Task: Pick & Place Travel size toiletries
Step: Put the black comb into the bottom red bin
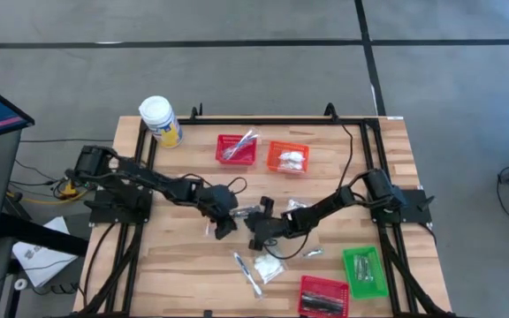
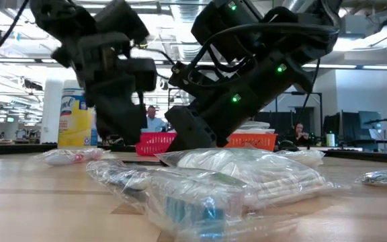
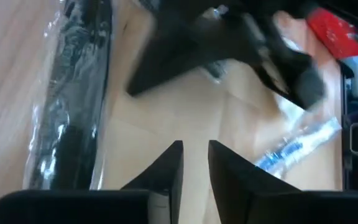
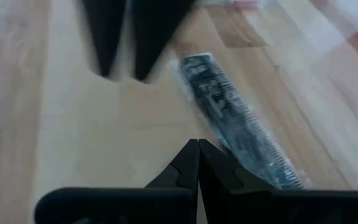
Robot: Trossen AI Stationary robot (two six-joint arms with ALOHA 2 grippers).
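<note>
1. Jaws first: left gripper stands slightly parted on nothing; right gripper is clenched empty, both low at mid-bench.
2. Wooden slatted bench carries scattered clear-wrapped toiletry packets.
3. A black comb in clear wrap lies between them, likely the next target.

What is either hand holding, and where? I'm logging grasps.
Nothing. The left hand is slightly open and the right hand shut, both empty above the table.
</note>
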